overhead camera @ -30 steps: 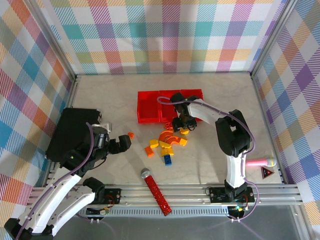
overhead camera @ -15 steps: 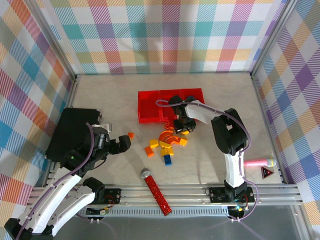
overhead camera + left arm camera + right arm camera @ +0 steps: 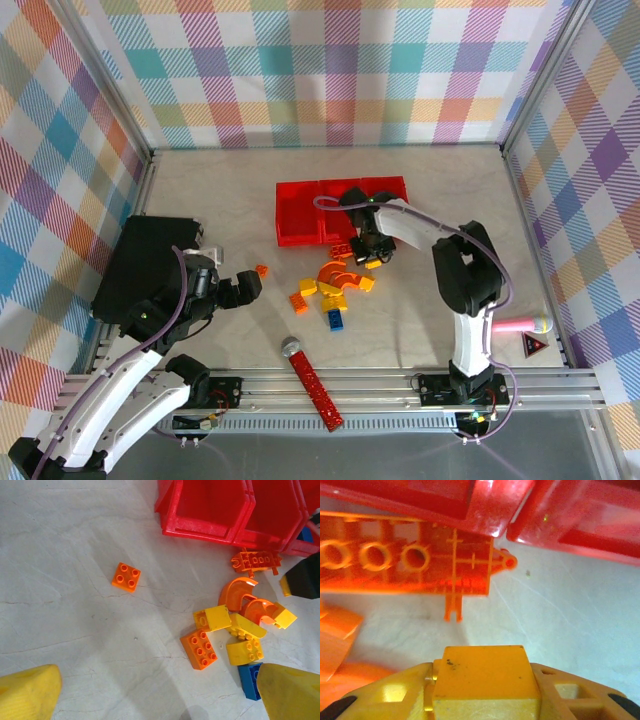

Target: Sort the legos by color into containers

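Between the fingers of my right gripper (image 3: 368,252), I am pinching a yellow brick (image 3: 482,672) and holding it low, just in front of the red containers (image 3: 200,525). I judge it is being brought to the rim so it can go in. A flat orange piece (image 3: 405,562) is lying against the bins' near wall, directly ahead, and could be getting in the way. Nearer my bases, the loose legos (image 3: 235,630) are lying heaped on the table, with one orange brick (image 3: 126,576) sitting apart. My left gripper (image 3: 245,287) is hovering spread and empty beside a black case (image 3: 140,265).
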